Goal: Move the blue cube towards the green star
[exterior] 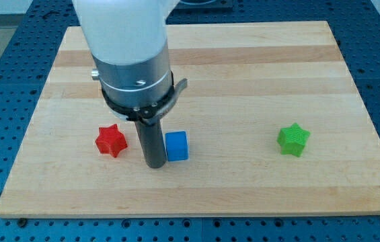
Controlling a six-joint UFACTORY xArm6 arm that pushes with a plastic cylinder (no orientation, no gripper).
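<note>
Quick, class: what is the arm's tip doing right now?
My tip: a bare rod holding nothing, against the blue cube on its view-left side, red star further left.

Count on the table (257, 60): 3 blocks in plain view. 1 blue cube (177, 146), near the bottom edge, left of centre. 2 stars: 1 red star (111, 140) toward the bottom-left corner, 1 green star (292, 139) toward the bottom-right corner. 1 arm, 1 rod, so 1 tip (155, 163), down at the bottom edge side.
</note>
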